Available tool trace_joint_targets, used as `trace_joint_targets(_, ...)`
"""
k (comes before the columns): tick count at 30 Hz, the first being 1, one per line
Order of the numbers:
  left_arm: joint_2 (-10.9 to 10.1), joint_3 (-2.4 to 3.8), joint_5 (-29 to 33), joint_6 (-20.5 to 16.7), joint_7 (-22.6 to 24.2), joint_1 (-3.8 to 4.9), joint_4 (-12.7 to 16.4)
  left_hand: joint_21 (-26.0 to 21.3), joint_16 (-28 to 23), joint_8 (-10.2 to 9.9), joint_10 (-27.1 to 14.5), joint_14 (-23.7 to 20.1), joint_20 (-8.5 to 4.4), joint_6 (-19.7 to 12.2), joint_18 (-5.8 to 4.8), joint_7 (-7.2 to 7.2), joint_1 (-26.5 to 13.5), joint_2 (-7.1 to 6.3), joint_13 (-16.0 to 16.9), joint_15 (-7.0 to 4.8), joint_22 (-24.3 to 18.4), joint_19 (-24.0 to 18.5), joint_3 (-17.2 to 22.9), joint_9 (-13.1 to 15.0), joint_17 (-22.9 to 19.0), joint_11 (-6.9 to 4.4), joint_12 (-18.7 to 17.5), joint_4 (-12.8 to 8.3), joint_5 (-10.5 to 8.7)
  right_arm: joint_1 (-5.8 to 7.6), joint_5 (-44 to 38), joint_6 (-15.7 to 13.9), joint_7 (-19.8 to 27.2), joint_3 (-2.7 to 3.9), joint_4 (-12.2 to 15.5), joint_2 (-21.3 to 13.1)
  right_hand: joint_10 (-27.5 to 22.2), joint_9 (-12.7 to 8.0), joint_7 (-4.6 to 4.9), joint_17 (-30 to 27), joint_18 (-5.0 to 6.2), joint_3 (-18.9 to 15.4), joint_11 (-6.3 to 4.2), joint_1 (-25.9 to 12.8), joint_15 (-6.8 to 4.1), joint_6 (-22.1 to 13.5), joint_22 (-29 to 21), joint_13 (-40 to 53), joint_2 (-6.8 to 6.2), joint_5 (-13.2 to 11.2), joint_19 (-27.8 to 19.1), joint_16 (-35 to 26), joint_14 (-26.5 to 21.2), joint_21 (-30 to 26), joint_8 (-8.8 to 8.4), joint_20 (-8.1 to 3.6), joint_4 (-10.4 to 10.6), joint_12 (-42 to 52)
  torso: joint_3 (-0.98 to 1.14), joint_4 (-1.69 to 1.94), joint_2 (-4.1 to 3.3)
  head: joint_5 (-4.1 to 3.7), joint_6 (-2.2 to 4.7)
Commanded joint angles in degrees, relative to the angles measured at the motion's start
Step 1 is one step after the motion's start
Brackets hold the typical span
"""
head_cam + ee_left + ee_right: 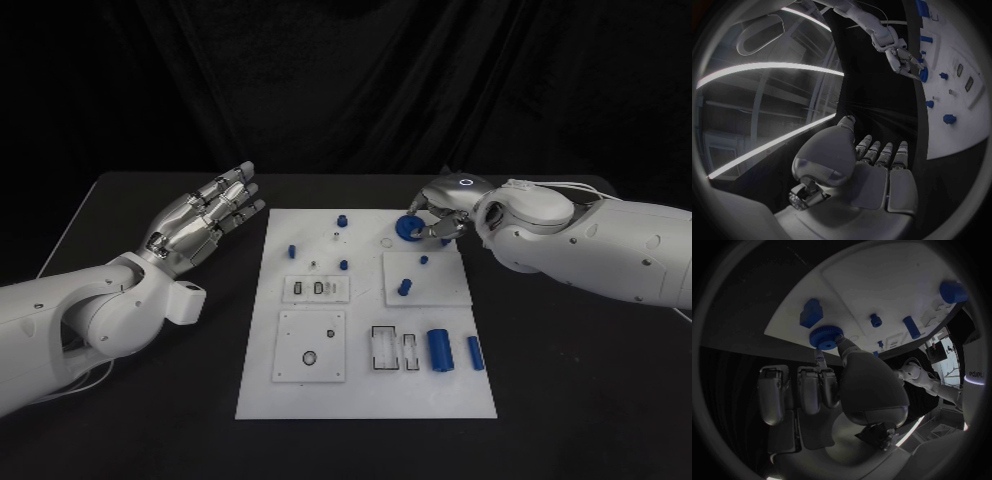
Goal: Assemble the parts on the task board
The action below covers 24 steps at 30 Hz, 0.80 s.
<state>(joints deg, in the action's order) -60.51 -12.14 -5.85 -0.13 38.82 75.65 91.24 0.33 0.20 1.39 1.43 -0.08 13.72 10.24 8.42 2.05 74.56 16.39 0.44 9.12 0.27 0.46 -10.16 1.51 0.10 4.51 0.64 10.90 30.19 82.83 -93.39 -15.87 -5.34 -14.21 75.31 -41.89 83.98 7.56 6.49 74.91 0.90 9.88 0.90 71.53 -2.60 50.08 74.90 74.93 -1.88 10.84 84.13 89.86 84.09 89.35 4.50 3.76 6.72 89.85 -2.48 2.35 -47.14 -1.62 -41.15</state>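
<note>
Board white, table black. Parts blue: round knob, big cylinder, thin rod, small pegs. Hands silver: left hand, right hand. Arms white.

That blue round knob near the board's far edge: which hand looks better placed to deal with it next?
The right hand: its fingertips already touch the blue round knob on the task board. The left hand hovers open, off the board's side.

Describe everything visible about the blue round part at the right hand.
The blue round part is a small disc with a ribbed, gear-like rim, plastic-looking. It sits at the far right corner of the white task board, flat face up. The right hand pinches it between fingertips. Whether it rests on the board is unclear.
</note>
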Motion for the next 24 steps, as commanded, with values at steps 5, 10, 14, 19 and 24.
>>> trace_joint_targets(5,0.2,0.04,-0.4,1.3,6.9,0.0,0.1,0.1,-0.2,0.3,0.2,0.1,0.33,0.0,0.23,0.32,0.5,0.14,0.0,0.42,0.1,0.0,0.1,0.1,-0.1,0.05,-0.2,-0.1,0.27,-0.29,-0.4,0.4,-1.0,0.04,-0.4,0.3,6.0,0.5,0.34,15.1,-0.56,0.5,0.75,1.1,0.78,1.9,14.5,15.1,0.23,2.1,5.1,0.1,5.9,-0.3,0.53,0.7,-1.1,0.1,-0.02,0.0,-0.01,0.04,0.0)
trace_joint_targets(10,0.3,0.04,-0.4,1.5,6.8,0.0,0.0,0.1,-0.2,0.3,0.2,0.1,0.35,0.0,0.22,0.4,0.5,0.15,0.0,0.45,0.1,0.0,0.1,0.1,-0.1,0.07,-0.2,-0.2,0.28,-0.54,-0.4,0.4,-0.8,0.04,-0.6,0.5,6.0,1.4,0.2,15.1,-0.55,1.7,0.7,2.9,0.76,4.2,14.5,15.1,0.22,5.3,5.0,0.1,5.9,-0.4,1.17,0.74,-2.6,0.1,-0.01,-0.01,-0.01,0.1,-0.02)
trace_joint_targets(14,0.3,0.04,-0.4,1.6,6.8,-0.01,0.0,0.1,-0.2,0.3,0.2,0.1,0.35,0.0,0.22,0.4,0.5,0.15,0.0,0.45,0.1,0.0,0.1,0.1,-0.1,0.07,-0.2,-0.2,0.28,-0.7,-0.4,0.3,-0.6,0.04,-0.8,0.6,6.0,2.7,-0.02,15.1,-0.53,3.1,0.74,4.3,0.78,6.7,14.5,15.1,0.07,9.5,5.0,0.1,5.9,-0.4,2.0,0.74,-4.2,0.1,-0.03,0.01,0.0,0.16,-0.03)
trace_joint_targets(19,0.3,0.04,-0.4,1.7,6.7,-0.02,-0.1,0.1,-0.2,0.3,0.2,0.1,0.39,0.0,0.2,0.51,0.5,0.18,0.0,0.51,0.1,0.0,0.2,0.1,-0.1,0.12,-0.2,-0.2,0.29,-0.83,-0.4,-0.9,0.2,0.04,-0.5,0.5,6.0,5.0,-0.46,15.1,-0.53,4.2,0.73,5.1,0.77,9.1,14.5,15.1,-0.08,13.4,5.0,0.1,5.9,-0.4,3.88,0.74,-5.7,0.1,-0.02,-0.02,0.01,0.37,0.02)
trace_joint_targets(24,0.2,0.04,-0.4,1.7,6.7,-0.03,-0.1,0.1,-0.2,0.3,0.2,0.1,0.39,0.0,0.2,0.51,0.5,0.18,0.0,0.51,0.1,0.0,0.2,0.1,-0.1,0.12,-0.2,-0.2,0.29,-0.84,-0.4,-3.5,1.3,0.05,0.6,0.2,6.0,5.8,-0.52,15.1,-0.6,4.3,0.81,4.9,0.81,9.4,14.6,15.1,-0.14,14.3,5.2,0.1,5.9,-0.2,4.37,0.76,-5.9,0.1,-0.02,0.01,-0.01,0.85,0.28)
